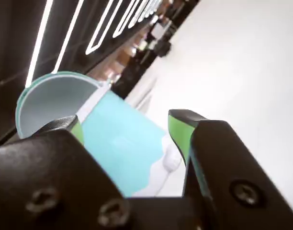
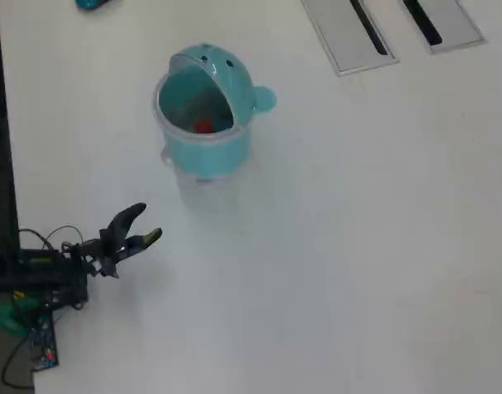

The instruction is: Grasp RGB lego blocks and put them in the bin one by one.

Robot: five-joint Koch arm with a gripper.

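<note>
From the wrist camera, the claw [image 1: 125, 127] stands part open, two black jaws with green pads, nothing between them. Past the gap, toward ten o'clock, the teal bin [image 1: 120, 139] fills the middle ground, its round mouth showing a pale inside. The white table [image 1: 242, 72] runs off toward two o'clock.

From overhead, the bin [image 2: 226, 74] stands at about eleven o'clock from the table's middle, hood and two dot eyes on its far side, a small fin at its three o'clock. Inside, a red block [image 2: 203, 125] lies on the bottom. The claw [image 2: 144, 223] hangs empty and open at the bin's seven o'clock, well apart from it. Two grey panels [image 2: 341, 37] lie at one o'clock.
</note>
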